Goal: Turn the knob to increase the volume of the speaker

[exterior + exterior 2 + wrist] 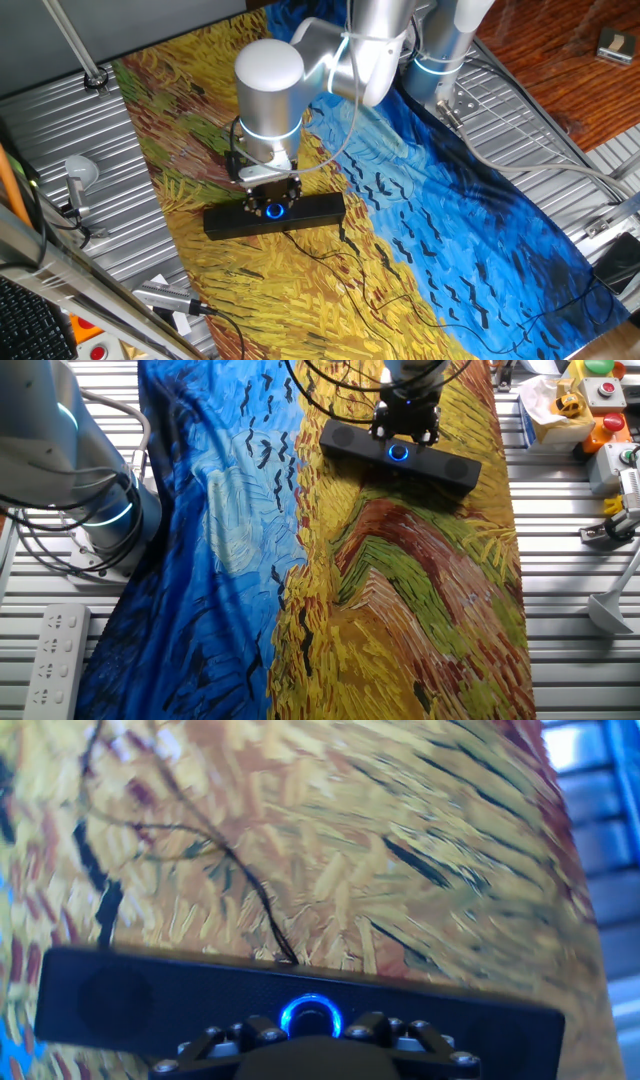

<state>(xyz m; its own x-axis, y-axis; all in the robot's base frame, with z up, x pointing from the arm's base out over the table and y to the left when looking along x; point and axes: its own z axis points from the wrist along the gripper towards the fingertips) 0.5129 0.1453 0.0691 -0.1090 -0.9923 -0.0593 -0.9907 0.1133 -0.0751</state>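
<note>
The speaker (pixel 275 215) is a long slim black bar lying on the painted cloth; it also shows in the other fixed view (pixel 400 453) and in the hand view (pixel 120 1000). Its knob (pixel 311 1017), a small dial with a glowing blue ring, sits at the bar's middle (pixel 274 210) (pixel 399 453). My gripper (pixel 271 200) hangs straight over the knob (pixel 405 428). In the hand view the gripper (pixel 313 1032) has a finger standing to each side of the ring with a small gap, so it looks open and holds nothing. A thin black cable (pixel 255 895) runs away from the speaker.
The painted yellow and blue cloth (pixel 420 200) covers the table. A grey microphone-like object (pixel 78 175) stands at the left edge. A white power strip (pixel 50 655) and a box of buttons (pixel 600 400) lie off the cloth. The arm's base (pixel 95 520) stands beside the cloth.
</note>
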